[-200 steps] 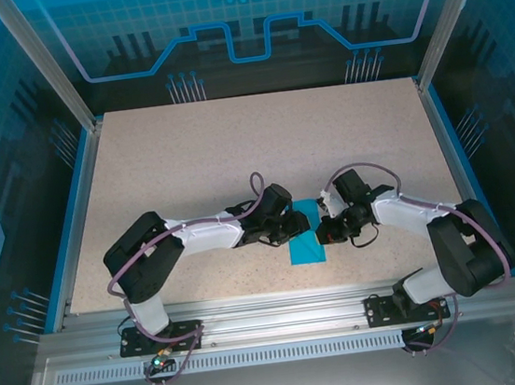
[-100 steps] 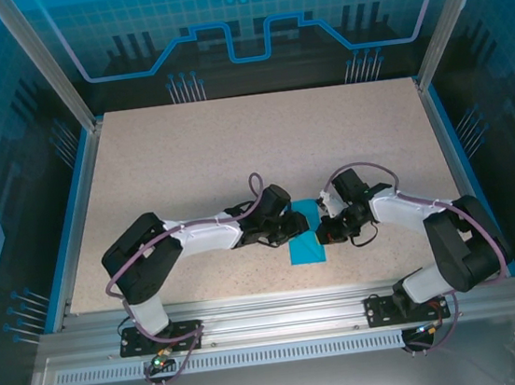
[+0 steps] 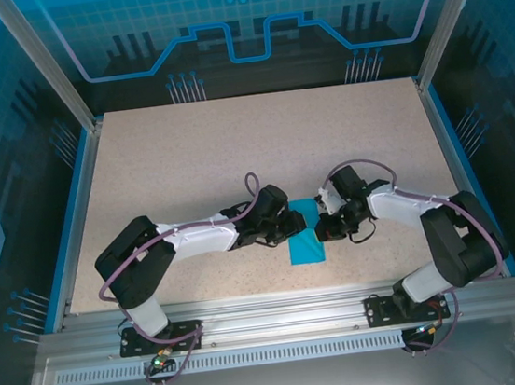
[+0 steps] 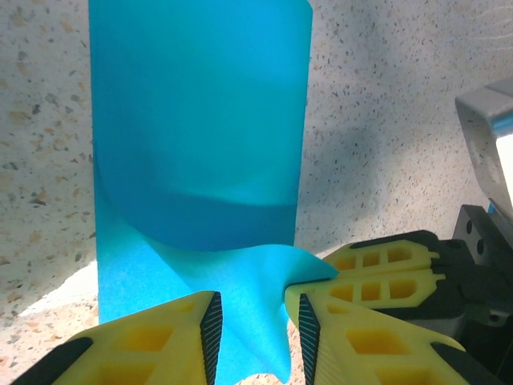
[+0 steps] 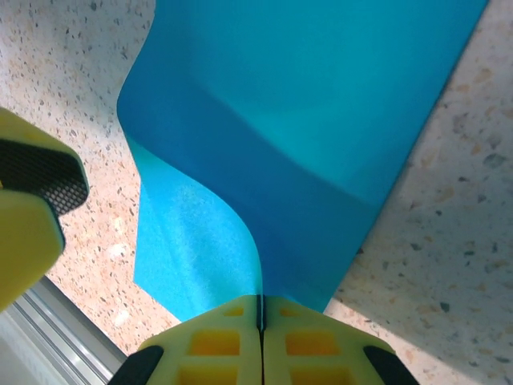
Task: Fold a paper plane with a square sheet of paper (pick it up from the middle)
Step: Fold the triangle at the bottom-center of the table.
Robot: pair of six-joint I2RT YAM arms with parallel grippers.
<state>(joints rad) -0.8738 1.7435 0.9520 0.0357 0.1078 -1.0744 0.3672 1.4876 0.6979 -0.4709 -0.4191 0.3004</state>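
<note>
The square sheet of paper [image 3: 307,246] is teal and lies folded into a narrow strip on the table between both grippers. In the left wrist view the sheet [image 4: 200,120] has a darker upper layer curling up over a lighter lower one. My right gripper [image 5: 260,301] is shut on the raised edge of the sheet [image 5: 321,96], and its yellow fingers [image 4: 377,269] pinch that edge in the left wrist view. My left gripper [image 4: 255,309] stands open, its jaws a little apart near the paper's lifted ridge, pads not pressing it. From above, the left gripper [image 3: 297,227] and right gripper [image 3: 323,232] nearly meet.
The speckled beige table [image 3: 234,158] stretches wide behind and to both sides. A metal rail [image 3: 271,303] runs along the near edge just below the paper. The right wrist's grey housing [image 4: 489,136] sits close beside the left fingers. A left finger [image 5: 32,200] shows at the right wrist view's left edge.
The left arm's elbow has shifted slightly toward the near left. Both grippers have stayed at the paper, the right one still pinching its edge.
</note>
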